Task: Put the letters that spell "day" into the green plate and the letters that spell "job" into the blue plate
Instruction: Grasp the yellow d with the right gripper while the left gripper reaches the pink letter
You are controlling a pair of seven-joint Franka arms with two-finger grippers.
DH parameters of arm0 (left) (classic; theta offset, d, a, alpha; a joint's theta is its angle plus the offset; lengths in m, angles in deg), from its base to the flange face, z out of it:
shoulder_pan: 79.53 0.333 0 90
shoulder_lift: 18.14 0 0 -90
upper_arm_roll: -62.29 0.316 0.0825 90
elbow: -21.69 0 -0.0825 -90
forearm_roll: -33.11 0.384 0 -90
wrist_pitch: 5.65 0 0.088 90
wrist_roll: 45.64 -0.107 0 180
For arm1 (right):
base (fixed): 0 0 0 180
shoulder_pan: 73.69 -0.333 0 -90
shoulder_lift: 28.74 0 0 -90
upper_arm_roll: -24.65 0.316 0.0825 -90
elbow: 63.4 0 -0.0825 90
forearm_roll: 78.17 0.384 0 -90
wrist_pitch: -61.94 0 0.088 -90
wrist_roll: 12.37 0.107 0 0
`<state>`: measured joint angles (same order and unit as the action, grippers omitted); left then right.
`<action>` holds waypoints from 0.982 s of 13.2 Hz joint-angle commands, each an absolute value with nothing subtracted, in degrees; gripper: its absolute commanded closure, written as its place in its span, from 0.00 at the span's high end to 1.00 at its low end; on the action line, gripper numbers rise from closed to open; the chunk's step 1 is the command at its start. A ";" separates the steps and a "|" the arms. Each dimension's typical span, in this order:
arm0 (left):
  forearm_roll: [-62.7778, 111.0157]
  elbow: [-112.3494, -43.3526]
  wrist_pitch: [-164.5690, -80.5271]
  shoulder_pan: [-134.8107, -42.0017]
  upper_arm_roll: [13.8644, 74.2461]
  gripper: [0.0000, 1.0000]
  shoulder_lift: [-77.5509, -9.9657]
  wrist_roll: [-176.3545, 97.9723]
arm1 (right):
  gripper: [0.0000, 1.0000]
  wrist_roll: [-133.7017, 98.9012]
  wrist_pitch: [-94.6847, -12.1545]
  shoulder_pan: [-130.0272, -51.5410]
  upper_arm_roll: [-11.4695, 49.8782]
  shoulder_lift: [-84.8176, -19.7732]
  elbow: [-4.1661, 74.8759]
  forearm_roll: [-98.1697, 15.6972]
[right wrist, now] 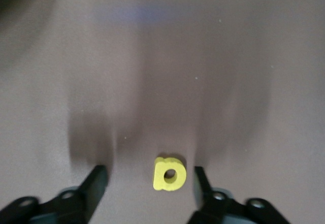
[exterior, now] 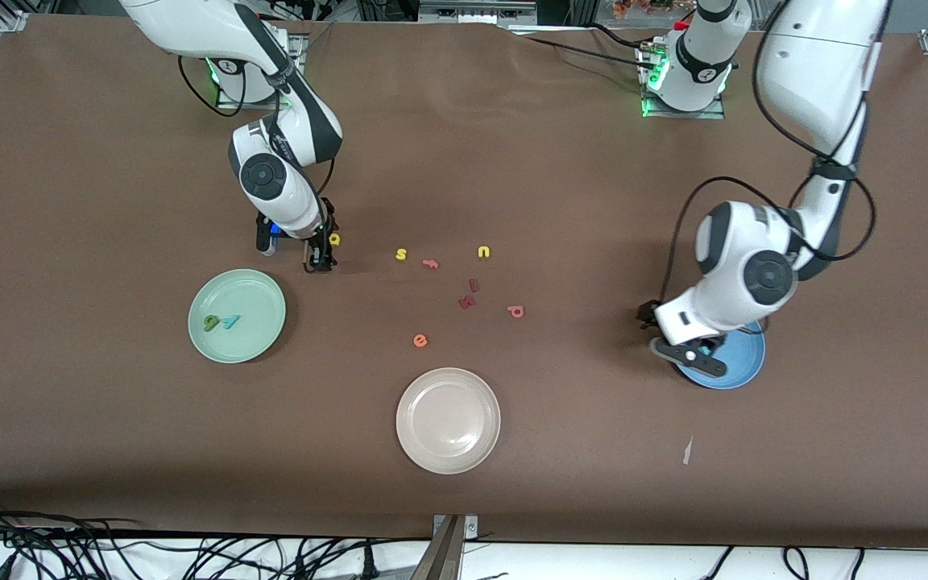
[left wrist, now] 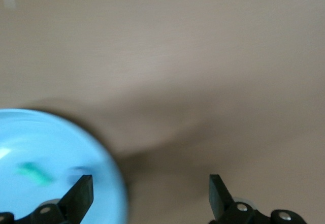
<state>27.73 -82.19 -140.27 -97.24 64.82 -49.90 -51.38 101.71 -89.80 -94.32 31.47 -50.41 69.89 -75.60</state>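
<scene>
Three plates sit on the brown table (exterior: 512,161), and I take the beige-white plate (exterior: 448,420), nearest the front camera, as my landmark. From it, the green plate (exterior: 237,315) lies toward the right arm's end and a little farther from the camera; the blue plate (exterior: 734,362) lies toward the left arm's end, partly hidden by the left arm.

In the green plate I see the dark green letter (exterior: 212,323) and the teal "y" (exterior: 229,321) touching side by side, so two of "day" are home. The blue plate holds a teal letter (left wrist: 34,173) and a darker, blurred one (left wrist: 80,172) that I cannot name with certainty. The salmon-red letter (exterior: 516,311) lies on the table, farther from the camera than the beige-white plate. The yellow "s" (exterior: 401,254), yellow "u" (exterior: 483,252) and orange "e" (exterior: 420,341) are no business of mine.

I have the left gripper (left wrist: 151,193) over the blue plate's edge, fingers wide apart and empty. The right gripper (right wrist: 150,183) is low over the yellow round-bowled letter (right wrist: 169,173), farther from the camera than the green plate; fingers apart, one on each side, not yet touching.

I judge the step in hand to be picking up that last "day" letter. Next I need to bring the fingers together squarely on it, lift, and carry it to the green plate.
</scene>
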 commanded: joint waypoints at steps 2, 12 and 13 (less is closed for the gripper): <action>26.78 -79.22 -139.42 -106.14 65.46 1.00 -51.53 -36.70 | 0.37 103.82 -90.20 -94.96 32.21 -50.19 70.89 -74.74; 25.11 -70.16 -143.80 -116.00 65.37 0.99 -62.60 -17.17 | 0.00 103.73 -90.20 -94.87 32.04 -50.10 72.83 -74.83; 25.11 -69.12 -144.16 -116.44 65.37 0.99 -63.65 -16.30 | 0.00 103.74 -90.20 -94.87 32.04 -50.01 72.83 -74.83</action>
<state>26.23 -72.28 -143.45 -115.36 64.59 -60.92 -17.72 103.03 -88.62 -94.78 32.31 -49.33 71.67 -75.13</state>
